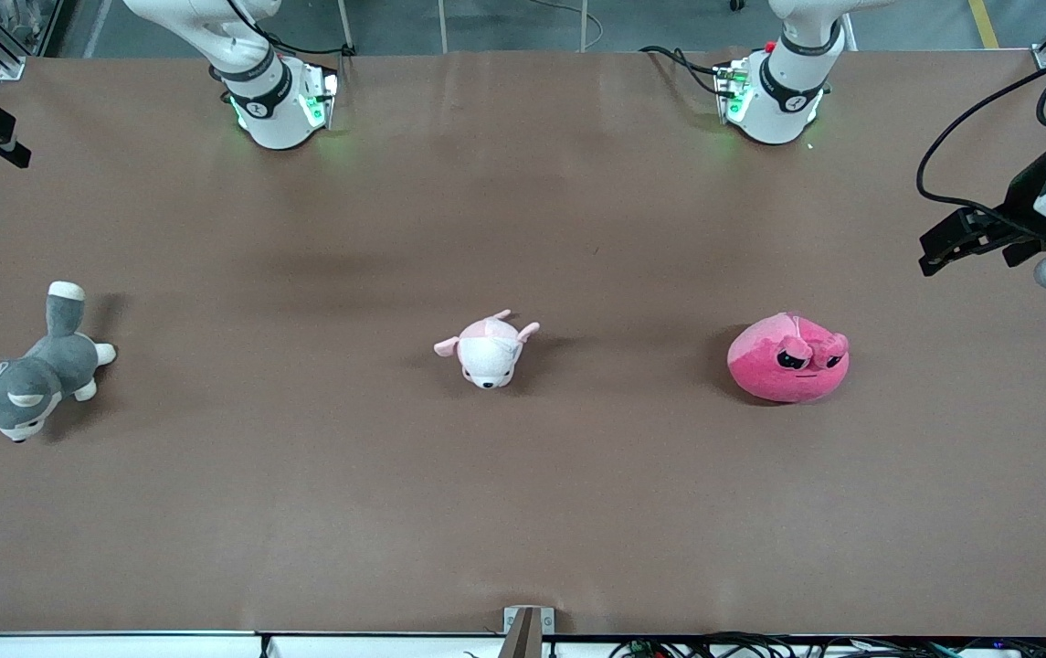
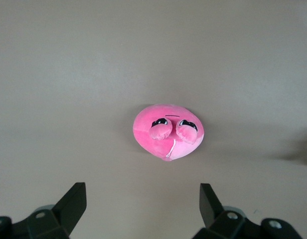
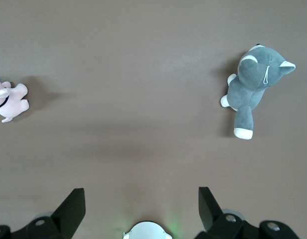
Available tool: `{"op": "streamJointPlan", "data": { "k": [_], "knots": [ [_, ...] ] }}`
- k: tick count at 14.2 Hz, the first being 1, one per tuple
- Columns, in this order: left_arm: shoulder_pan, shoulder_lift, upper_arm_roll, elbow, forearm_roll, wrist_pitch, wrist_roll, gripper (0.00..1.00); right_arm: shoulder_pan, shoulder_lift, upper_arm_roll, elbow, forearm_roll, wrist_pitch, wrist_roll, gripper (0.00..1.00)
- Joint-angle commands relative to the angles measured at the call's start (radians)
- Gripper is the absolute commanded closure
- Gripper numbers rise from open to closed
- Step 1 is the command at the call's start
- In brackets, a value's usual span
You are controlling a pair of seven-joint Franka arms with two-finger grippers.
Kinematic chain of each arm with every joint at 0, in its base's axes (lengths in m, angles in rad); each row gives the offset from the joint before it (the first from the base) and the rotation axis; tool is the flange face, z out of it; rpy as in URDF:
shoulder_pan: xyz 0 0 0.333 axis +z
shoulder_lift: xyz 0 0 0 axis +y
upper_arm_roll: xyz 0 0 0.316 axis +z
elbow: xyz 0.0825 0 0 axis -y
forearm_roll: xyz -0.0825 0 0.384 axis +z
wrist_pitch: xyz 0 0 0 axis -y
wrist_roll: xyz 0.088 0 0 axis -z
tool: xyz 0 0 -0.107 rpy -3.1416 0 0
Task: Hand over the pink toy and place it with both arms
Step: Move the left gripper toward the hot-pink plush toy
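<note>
3 plush toys sit in a rough row across the brown table (image 1: 523, 512), so going along it from the right arm's end: a grey-and-white dog plush (image 1: 29, 379), then a small pale pink-and-white animal plush (image 1: 490, 349) about mid-table, then the pink toy (image 1: 789, 358) toward the left arm's end. All 3 lie well apart from each other.

The bit that matters for the next move is who's closer. The pink toy lies on the left arm's side of the table, and the left wrist view has it pretty much centred ahead of the left gripper (image 2: 143, 206), whose jaws are spread wide with nothing between them. So the toy lies well below the jaws and further forward, with open air in between and no contact yet. It's a round blob, so I don't see a real long axis to line up with.

The right gripper (image 3: 142, 206) is also wide apart and empty, over bare table near its own base, looking toward the dog and the small plush. My guess is it waits while the left arm goes for the pick.
</note>
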Motion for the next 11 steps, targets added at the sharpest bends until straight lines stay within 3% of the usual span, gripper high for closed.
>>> {"op": "streamJointPlan", "data": {
  "k": [1, 6, 11],
  "knots": [
    [0.005, 0.012, -0.003, 0.017, -0.012, -0.011, 0.007, 0.00, -0.007, -0.013, 0.004, -0.005, -0.012, -0.006, -0.010, 0.00],
    [0.002, 0.015, -0.001, 0.020, -0.024, -0.011, 0.012, 0.00, -0.007, -0.013, 0.004, -0.006, -0.012, -0.006, -0.011, 0.00],
    [0.002, 0.091, -0.001, 0.023, -0.018, 0.020, 0.019, 0.00, -0.007, -0.013, 0.004, -0.005, -0.012, -0.006, -0.010, 0.00]
  ]
}}
